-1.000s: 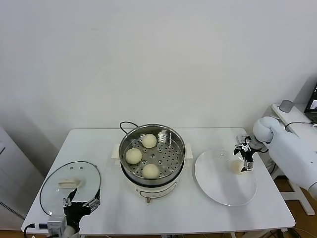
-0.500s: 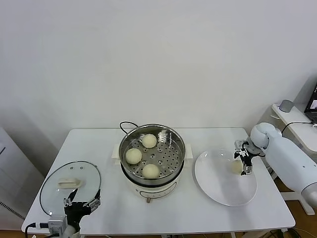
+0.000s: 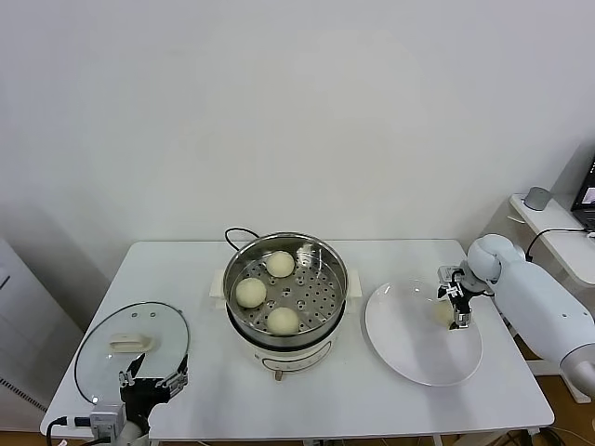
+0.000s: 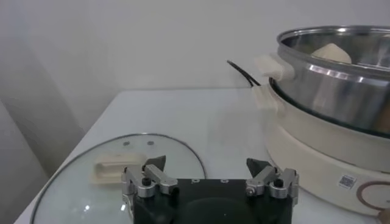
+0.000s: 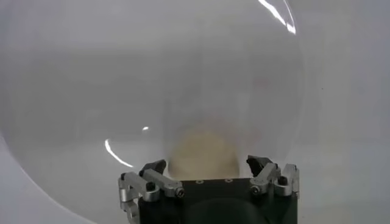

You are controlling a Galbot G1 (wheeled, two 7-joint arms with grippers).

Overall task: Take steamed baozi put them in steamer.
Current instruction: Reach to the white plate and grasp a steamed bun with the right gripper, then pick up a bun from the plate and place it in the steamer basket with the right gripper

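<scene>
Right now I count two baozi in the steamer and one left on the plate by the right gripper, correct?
Not quite: the head view shows three baozi in the steamer, not two. The rest holds: one baozi is left on the plate, with the right gripper around it, jaws not yet shut.

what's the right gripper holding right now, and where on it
Nothing yet. The right gripper stands open around the last baozi on the white plate, one finger on each side, not visibly clamped. The left gripper is open and empty.
</scene>
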